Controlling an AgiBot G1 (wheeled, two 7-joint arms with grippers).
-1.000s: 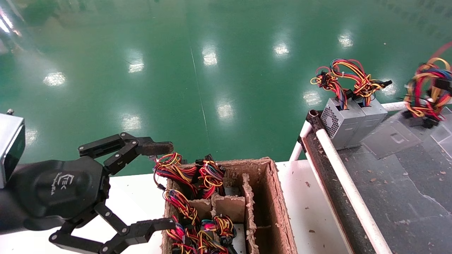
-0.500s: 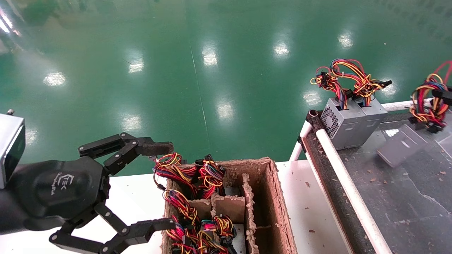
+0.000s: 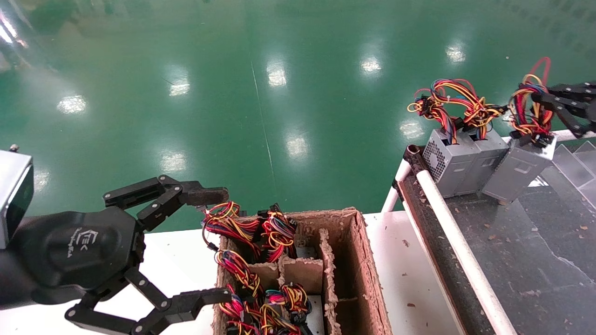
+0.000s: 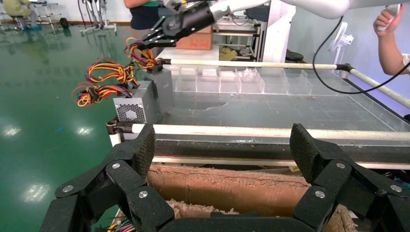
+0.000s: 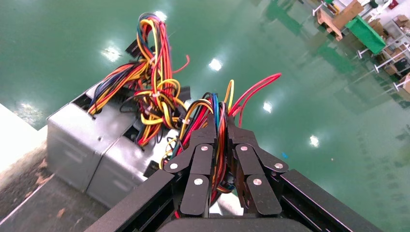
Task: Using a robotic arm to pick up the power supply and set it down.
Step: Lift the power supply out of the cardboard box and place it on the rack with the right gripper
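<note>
My right gripper [image 3: 541, 98] is at the far right, shut on the coloured wires [image 5: 218, 112] of a grey power supply [image 3: 519, 170]. That box hangs tilted, close against two more grey power supplies [image 3: 454, 163] standing side by side at the far left corner of the dark work surface [image 3: 535, 260]. I cannot tell whether its lower corner touches the surface. From the left wrist view the carried box [image 4: 165, 87] sits behind the front unit. My left gripper [image 3: 219, 245] hovers open at the lower left, beside the cardboard box [image 3: 358, 260], nothing between its fingers [image 4: 142, 147].
The divided cardboard box on the white table [image 3: 400, 260] holds several more wired power supplies [image 3: 242, 232]. A white pipe rail [image 3: 461, 251] edges the dark surface. Clear plastic bins [image 4: 241, 79] line its far side. A person's arm [image 4: 391, 34] is beyond it.
The right gripper has carried the power supply leftward and farther back from the right edge, ending beside the two standing units. The left arm has not moved.
</note>
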